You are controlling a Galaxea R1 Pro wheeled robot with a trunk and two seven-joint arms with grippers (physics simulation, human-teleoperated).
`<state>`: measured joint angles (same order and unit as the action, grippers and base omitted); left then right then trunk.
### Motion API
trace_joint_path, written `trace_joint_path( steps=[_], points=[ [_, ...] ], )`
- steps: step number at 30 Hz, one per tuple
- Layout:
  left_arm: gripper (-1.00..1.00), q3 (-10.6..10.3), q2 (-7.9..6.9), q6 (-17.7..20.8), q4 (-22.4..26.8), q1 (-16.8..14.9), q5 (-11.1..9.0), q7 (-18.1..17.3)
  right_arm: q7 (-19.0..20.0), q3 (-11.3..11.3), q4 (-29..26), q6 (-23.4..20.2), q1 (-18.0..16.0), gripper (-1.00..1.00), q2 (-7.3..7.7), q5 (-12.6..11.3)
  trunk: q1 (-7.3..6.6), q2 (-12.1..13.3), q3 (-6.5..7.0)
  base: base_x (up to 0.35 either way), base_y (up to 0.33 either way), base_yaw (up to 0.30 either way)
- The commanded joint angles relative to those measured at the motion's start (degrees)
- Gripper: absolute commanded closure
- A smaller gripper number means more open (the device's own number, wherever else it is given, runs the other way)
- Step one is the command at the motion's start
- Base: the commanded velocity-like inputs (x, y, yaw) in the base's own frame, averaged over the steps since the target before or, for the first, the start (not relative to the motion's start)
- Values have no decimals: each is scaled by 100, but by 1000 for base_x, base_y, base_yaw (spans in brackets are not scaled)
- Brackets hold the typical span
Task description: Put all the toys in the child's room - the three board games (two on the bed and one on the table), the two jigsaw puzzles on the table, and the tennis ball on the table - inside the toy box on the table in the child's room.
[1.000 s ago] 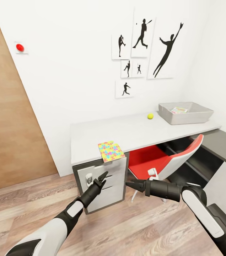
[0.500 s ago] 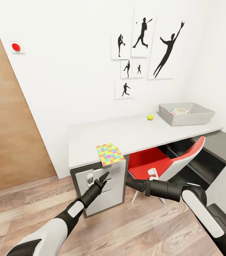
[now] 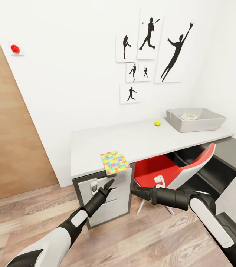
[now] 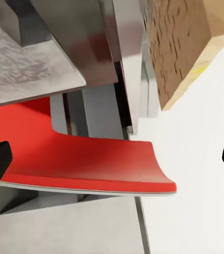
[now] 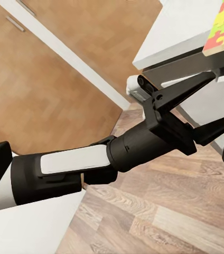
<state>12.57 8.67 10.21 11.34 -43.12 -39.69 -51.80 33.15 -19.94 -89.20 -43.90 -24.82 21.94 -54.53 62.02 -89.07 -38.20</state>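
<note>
The toy box (image 3: pixel 196 120) sat at the right of the frame on the far end of the counter (image 3: pixel 140 142), already holding at least one colourful flat toy. A jigsaw puzzle (image 3: pixel 114 162) overhung the counter's near edge at centre, and the tennis ball (image 3: pixel 157 122) lay just left of the box. The left claw (image 3: pixel 108 186) and right claw (image 3: pixel 137 193) hung below, both apart and empty, so much seemingly remained.

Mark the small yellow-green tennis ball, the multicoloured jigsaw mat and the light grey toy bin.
Small yellow-green tennis ball (image 3: pixel 157 122), head view, its centre.
Multicoloured jigsaw mat (image 3: pixel 114 162), head view, middle of its top face.
Light grey toy bin (image 3: pixel 192 125), head view, its front wall.
</note>
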Motion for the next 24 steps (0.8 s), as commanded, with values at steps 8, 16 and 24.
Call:
trace_joint_path(
  steps=[8,16,24],
  points=[
    [-100,34,17,56,-1,-3,3,13,-1,-9,0,-23,-5,-100,4,-22,0,-3,-5,93,0,0],
    [-100,35,70,73,-8,-3,-3,66,-6,-9,0,-23,-5,-100,4,-22,0,-3,-5,7,0,0],
    [-100,35,81,61,-6,4,11,48,-108,-9,2,-23,-5,-100,4,-22,0,-3,-5,0,0,0]
  ],
)
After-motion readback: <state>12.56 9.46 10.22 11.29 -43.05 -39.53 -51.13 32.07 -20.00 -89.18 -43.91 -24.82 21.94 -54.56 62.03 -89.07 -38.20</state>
